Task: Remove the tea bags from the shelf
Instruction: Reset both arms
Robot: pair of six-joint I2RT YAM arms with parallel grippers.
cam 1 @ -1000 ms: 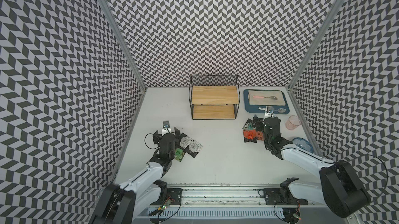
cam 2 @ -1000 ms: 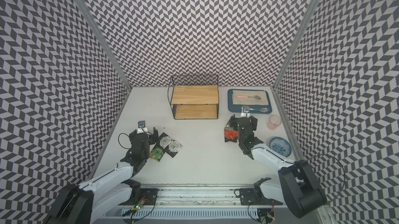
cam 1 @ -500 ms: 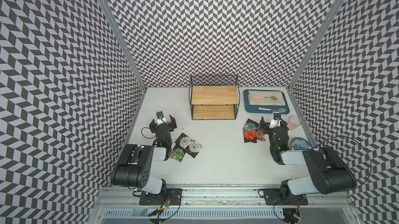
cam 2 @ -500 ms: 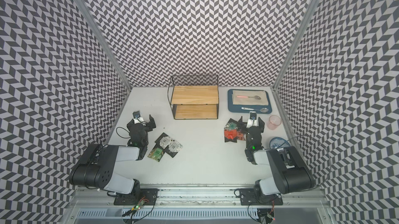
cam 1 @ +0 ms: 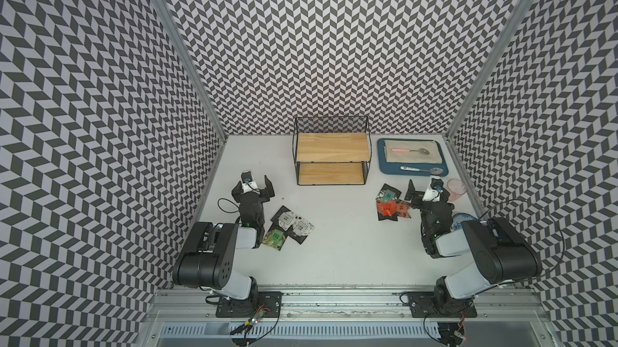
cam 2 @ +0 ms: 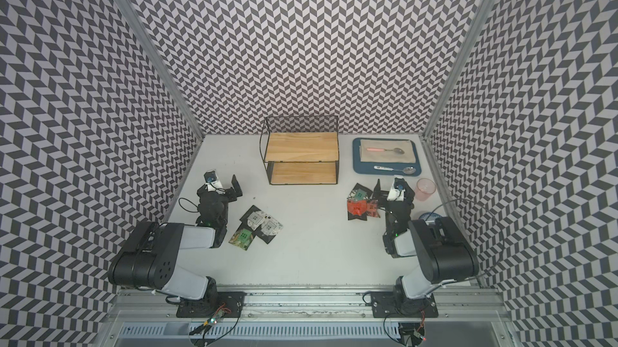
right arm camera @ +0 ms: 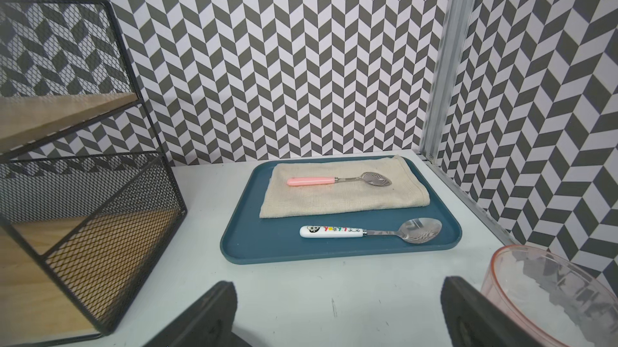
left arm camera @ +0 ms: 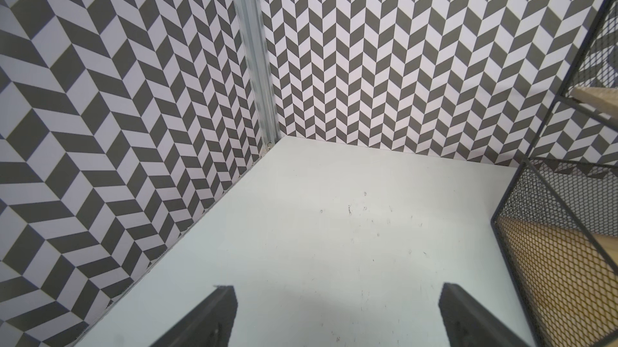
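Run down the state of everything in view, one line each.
Shelf: both boards bare.
Tea bags: on the table, two piles.
Left gripper: open, empty.
Right gripper: open, empty.
Pink cup: upright.
Blue tray: holds cloth, pink-handled spoon on it, white-handled spoon beside it.

Wire shelf (cam 1: pixel 331 148) upright, silver-green tea bags (cam 1: pixel 287 217) overlapping on table (cam 1: pixel 341 238), orange-teal heap (cam 1: pixel 386 207) well apart

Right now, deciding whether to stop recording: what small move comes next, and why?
Probably none, just park: both wooden boards of the black wire shelf look bare, the foil tea bags lie in two piles on the white table, and left tool and right tool stand open, empty.
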